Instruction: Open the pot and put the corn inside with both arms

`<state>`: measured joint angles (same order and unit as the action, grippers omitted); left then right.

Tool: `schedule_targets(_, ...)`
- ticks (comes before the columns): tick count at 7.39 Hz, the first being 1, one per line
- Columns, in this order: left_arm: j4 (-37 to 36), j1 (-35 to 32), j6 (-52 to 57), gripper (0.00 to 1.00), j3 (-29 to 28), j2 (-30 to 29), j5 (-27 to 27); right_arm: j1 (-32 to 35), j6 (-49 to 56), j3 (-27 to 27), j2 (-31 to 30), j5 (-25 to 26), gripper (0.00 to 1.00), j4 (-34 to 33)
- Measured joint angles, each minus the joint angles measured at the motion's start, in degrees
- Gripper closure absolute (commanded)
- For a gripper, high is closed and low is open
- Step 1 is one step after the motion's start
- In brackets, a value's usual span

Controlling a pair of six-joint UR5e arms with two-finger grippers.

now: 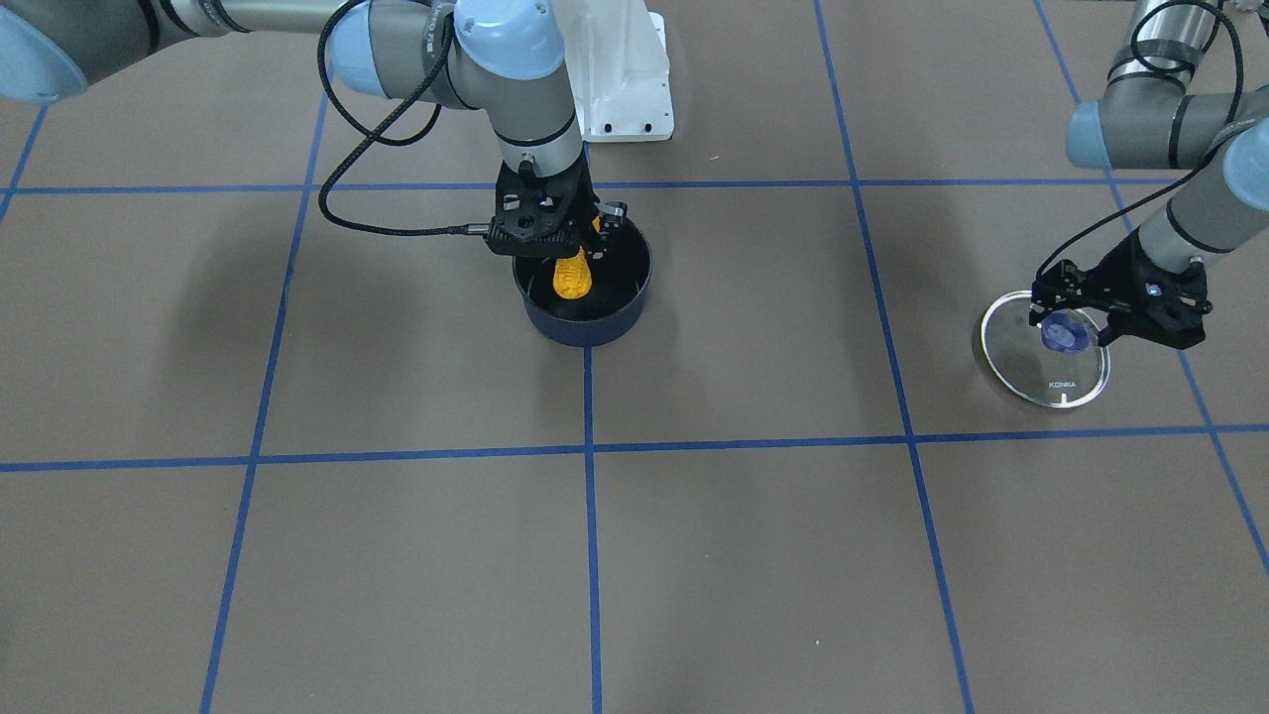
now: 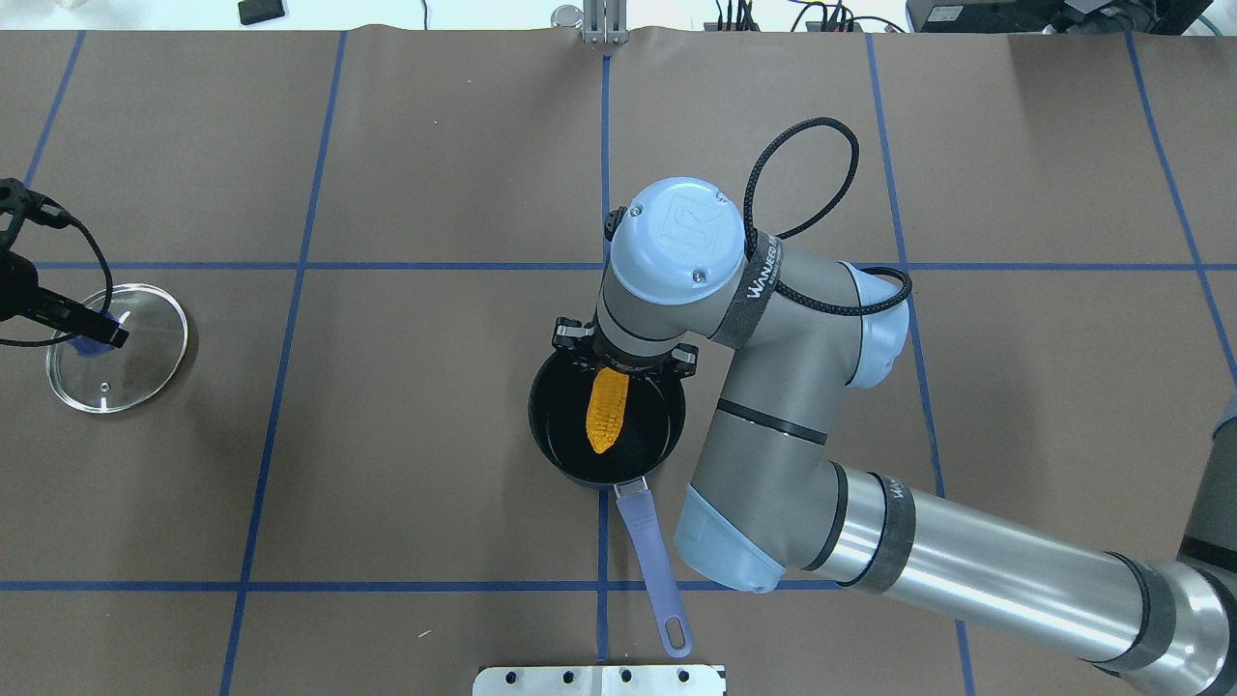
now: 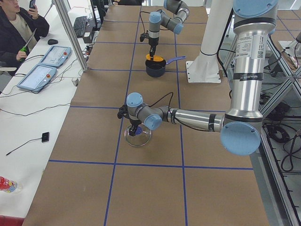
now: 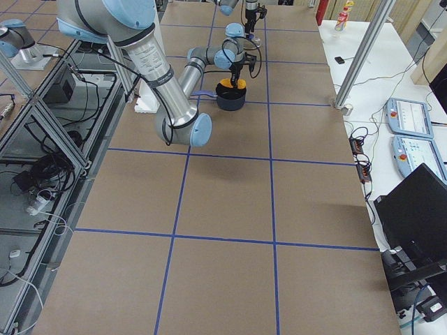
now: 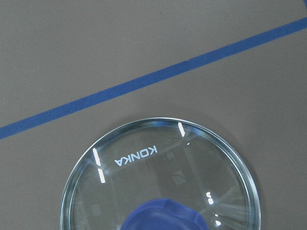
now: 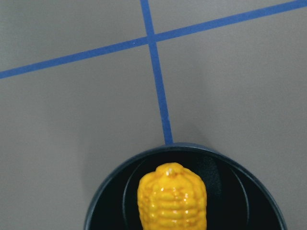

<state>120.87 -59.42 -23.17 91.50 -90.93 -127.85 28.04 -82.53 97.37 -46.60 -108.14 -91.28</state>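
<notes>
A brown paper-covered table [image 2: 435,145], marked into squares by blue tape, holds a dark open pot [image 1: 585,322] at its middle, with the long purple handle [image 2: 652,570] pointing toward the robot. The right gripper [image 1: 573,260] is clenched on the yellow corn [image 2: 607,411], which hangs tip-down in the pot's mouth. Well off to the robot's left, a glass lid [image 1: 1041,372] lies flat on the table with the left gripper [image 1: 1076,322] straddling its blue knob [image 1: 1063,332]; whether that grip is tight or released cannot be told.
</notes>
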Motion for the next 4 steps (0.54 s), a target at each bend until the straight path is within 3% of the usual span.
schedule_targets(4, -0.4, 0.1, 0.0, 0.03, 0.4, -0.1, -0.3, -0.9, 0.9, 1.0, 0.0, 3.4, 0.00, 0.0)
